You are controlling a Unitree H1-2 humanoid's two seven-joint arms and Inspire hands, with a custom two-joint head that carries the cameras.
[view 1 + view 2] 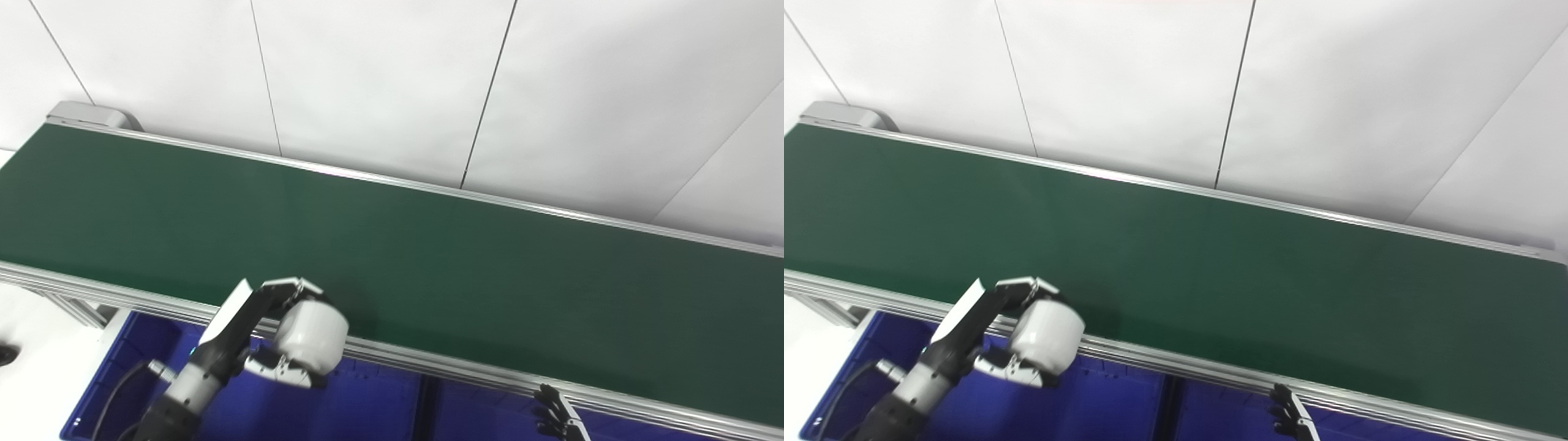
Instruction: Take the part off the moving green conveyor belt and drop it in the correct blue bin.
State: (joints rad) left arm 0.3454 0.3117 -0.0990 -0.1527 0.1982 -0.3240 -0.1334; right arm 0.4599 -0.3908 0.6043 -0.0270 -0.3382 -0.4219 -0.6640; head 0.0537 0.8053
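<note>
Part (311,335): a pale, rounded, drum-like piece, already off the green conveyor belt (392,245) and clamped in your left hand (288,343), fingers wrapped above and below it. It sits right over the belt's near rail (429,366), with the left blue bin (343,404) directly beneath and toward you. Long axis can't be read; the shape looks squat. Your right hand (560,416) shows only dark fingertips at the bottom edge, well apart from the part; whether they are spread or closed, you cannot tell. A second bin (478,410) lies beyond a divider to the right. Belt surface shows nothing else. Judgement: only the rail obstructs, so pull back clear of it before releasing.
</note>
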